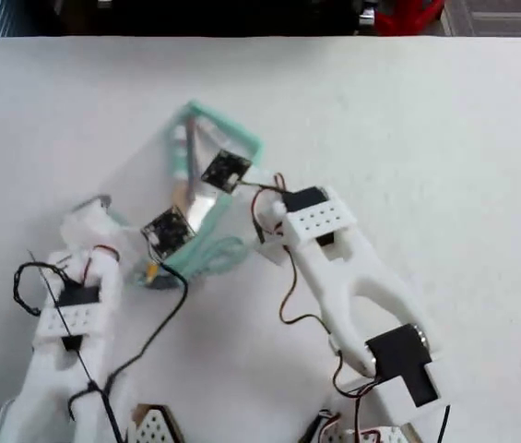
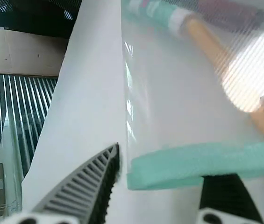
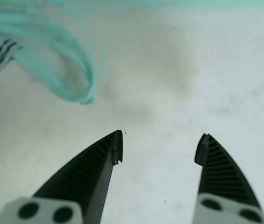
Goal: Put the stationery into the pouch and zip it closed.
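- The pouch [image 1: 184, 175] lies about 10 o'clock from the table's [image 1: 426, 111] middle in the high view. Its long axis runs roughly 12 to 6 o'clock, with the cord loop [image 1: 220, 254] at the 6 o'clock end.
- We see the left gripper [image 2: 164, 161] spread and released, the pouch's teal edge crossing the gap.
- The right gripper [image 3: 161, 135] gapes wide, holding nothing, near the loop.
- Through the clear, teal-trimmed walls we see a pen [image 2: 157, 10] and a pencil [image 2: 211, 44].
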Controlling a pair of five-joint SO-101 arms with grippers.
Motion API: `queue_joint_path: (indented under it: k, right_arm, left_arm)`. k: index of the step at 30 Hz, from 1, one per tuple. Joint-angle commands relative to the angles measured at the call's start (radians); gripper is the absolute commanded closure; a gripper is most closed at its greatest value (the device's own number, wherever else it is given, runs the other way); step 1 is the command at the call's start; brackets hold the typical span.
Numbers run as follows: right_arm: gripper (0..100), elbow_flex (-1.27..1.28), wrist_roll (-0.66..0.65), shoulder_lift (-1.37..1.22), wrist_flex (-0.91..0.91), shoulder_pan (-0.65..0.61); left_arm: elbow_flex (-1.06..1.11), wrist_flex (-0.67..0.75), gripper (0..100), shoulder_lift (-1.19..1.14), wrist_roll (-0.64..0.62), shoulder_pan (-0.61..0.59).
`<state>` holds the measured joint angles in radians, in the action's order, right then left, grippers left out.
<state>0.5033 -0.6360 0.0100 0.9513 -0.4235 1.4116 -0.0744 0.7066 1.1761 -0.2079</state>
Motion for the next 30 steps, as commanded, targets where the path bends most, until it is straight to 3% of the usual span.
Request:
queue_joint_path:
  k: [1,6,14,17,24,28,30]
  right_arm:
    - [74.0,-0.012,0.044,0.051,-0.044,0.045]
    - [74.0,-0.012,0.101,0.05,-0.105,0.111]
    - [74.0,-0.006,0.199,0.042,-0.176,0.166]
    - [74.0,-0.005,0.198,0.042,-0.174,0.168]
    - [74.1,-0.005,0.209,0.042,-0.2,0.203]
    - [74.1,-0.005,0.319,0.042,-0.239,0.265]
    - [74.1,-0.005,0.37,0.042,-0.266,0.302]
  left_arm:
    - [0.043,0.029,73,0.108,-0.081,0.11]
    - [0.117,0.029,83,0.2,-0.178,0.329]
    - [0.124,0.028,96,0.341,-0.275,0.446]
    - [0.127,0.026,98,0.341,-0.275,0.475]
    - [0.044,-0.137,98,0.341,-0.282,0.492]
    - [-0.08,-0.244,98,0.348,-0.296,0.456]
    - [-0.169,-0.278,98,0.348,-0.362,0.424]
